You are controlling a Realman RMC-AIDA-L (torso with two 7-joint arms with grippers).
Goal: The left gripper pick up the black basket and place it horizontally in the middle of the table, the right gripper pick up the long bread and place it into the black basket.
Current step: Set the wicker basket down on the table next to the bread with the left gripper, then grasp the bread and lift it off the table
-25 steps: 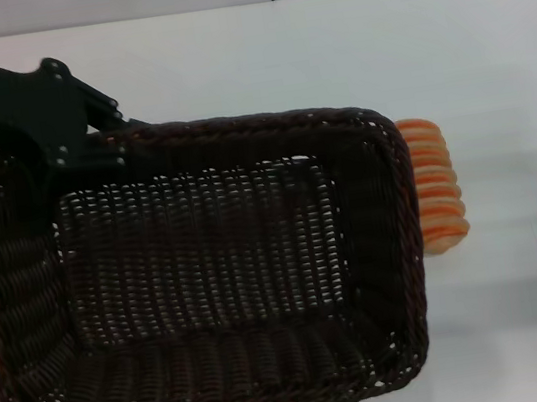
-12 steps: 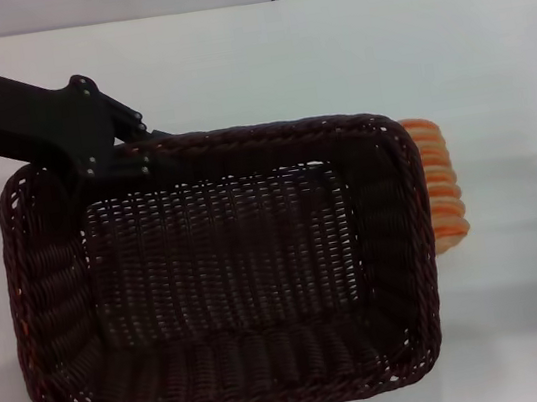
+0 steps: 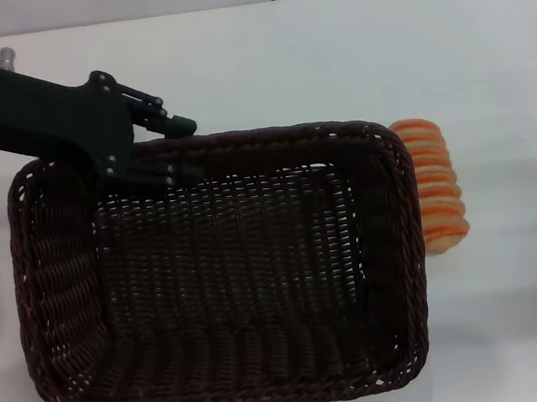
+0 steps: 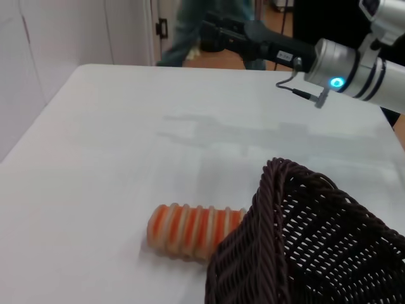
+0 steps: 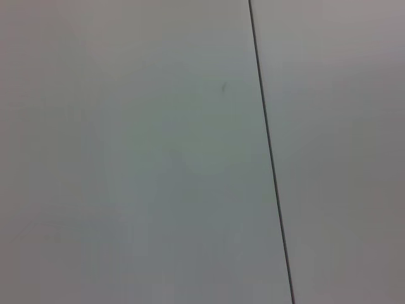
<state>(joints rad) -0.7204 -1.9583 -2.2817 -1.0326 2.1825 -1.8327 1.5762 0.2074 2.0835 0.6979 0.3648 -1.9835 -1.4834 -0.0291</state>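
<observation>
The black basket point(image 3: 237, 383) lies lengthwise across the middle of the white table point(image 3: 376, 43); its corner also shows in the left wrist view point(image 4: 304, 247). My left gripper point(image 3: 178, 150) straddles the basket's back rim near its left end. One finger is outside the rim and one is inside, and they look spread apart from the weave. The long bread point(image 3: 435, 186) lies on the table against the outside of the basket's right wall, partly hidden by it; it also shows in the left wrist view point(image 4: 190, 225). My right gripper point(image 4: 221, 30) hangs over the table's right side.
Bare table lies behind the basket and to the right of the bread. The right wrist view shows only a plain pale surface with a dark seam point(image 5: 269, 152). A person stands beyond the table point(image 4: 209, 19).
The basket has come down and to the right and is not yet flat on the table. My left gripper moved right along the back rim, and its outer finger now stands off the rim.
</observation>
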